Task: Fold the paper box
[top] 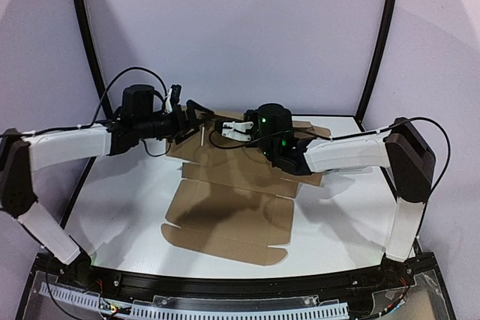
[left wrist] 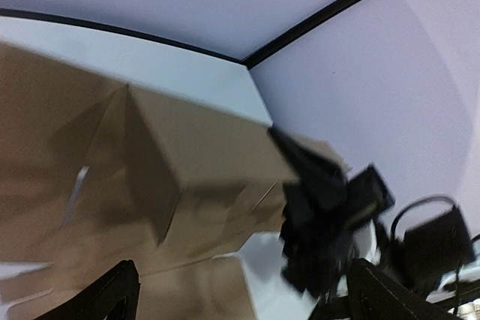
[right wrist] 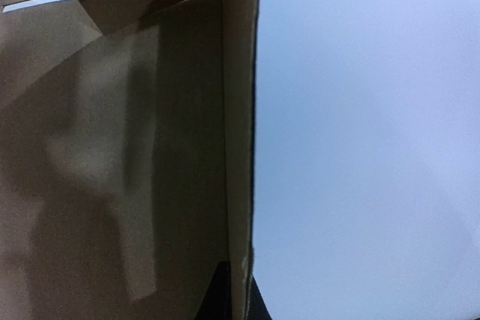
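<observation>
Paper box [top: 232, 215] lies w/ its near part flat in the mid. of the white table [top: 124, 192], far end folded up. Right gripper [top: 229, 130] is clenched tight on a raised flap at the back. Left gripper [top: 186, 108] hangs wide open by the box's far left corner, holding nothing.

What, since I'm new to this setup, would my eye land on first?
A big brown cardboard box lies partly folded on the white table. Over its far edge the right end effector pinches a raised flap, with the left end effector open beside it.
</observation>
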You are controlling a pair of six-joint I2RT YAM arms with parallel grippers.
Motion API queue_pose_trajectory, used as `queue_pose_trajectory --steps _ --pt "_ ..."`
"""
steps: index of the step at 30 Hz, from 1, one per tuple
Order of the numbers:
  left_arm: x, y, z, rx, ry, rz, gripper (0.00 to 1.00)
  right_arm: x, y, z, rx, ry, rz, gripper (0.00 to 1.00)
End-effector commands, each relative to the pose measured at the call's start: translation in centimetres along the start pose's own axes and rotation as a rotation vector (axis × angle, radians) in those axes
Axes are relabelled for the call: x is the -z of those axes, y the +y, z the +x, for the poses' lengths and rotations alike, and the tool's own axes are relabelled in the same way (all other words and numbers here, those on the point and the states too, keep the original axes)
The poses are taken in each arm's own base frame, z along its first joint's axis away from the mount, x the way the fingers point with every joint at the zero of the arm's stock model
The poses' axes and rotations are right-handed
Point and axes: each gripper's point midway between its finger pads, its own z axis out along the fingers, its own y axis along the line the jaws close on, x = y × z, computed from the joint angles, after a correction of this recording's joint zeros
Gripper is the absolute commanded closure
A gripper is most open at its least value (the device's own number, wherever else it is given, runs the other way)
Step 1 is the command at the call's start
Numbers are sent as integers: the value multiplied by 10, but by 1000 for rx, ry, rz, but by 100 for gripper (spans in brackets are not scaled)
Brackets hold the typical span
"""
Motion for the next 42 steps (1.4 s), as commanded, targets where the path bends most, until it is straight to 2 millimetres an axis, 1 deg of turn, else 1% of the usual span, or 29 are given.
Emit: queue_pose_trajectory --steps 1,3,5,8,9,10,13,16,19,22,23,28,34,38,40,42 --pt "45 27 13 -128 -11 -224 1 -3 -32 6 -38 -18 67 100" --pt "60 42 18 -158 -19 -310 1 -1 -34 6 -36 -25 63 100" --pt "76 51 25 -179 -21 -370 1 0 -36 7 -29 -27 70 100" --pt "95 82 38 -188 -34 -501 1 1 -39 6 -20 -28 80 100" --pt "97 86 39 -178 -43 -519 1 1 -39 6 -18 -28 81 100" --pt "98 96 44 -165 -42 -546 1 1 -40 6 -17 -30 82 100" --pt "90 115 52 -123 -28 -569 1 4 -48 4 -25 -41 77 100" --pt "77 127 51 -105 -26 -564 1 10 -56 0 -49 -64 60 100" --pt "58 138 51 -118 -13 -535 1 16 -58 -2 -70 -81 26 100" --pt "43 140 48 -151 -7 -489 1 18 -57 -1 -73 -82 8 100" --pt "38 137 46 -166 -10 -465 1 18 -56 -1 -75 -78 2 100" --pt "15 140 46 -203 6 -410 2 18 -57 2 -105 -55 -23 100" --pt "-9 136 47 -206 37 -329 11 19 -59 6 -146 -25 -41 100" --pt "-14 149 50 -207 38 -358 14 22 -60 6 -168 -22 -56 100" --pt "-15 153 52 -210 37 -364 15 24 -60 6 -173 -21 -63 100" --pt "-16 154 53 -207 38 -362 19 25 -61 6 -179 -20 -64 100"
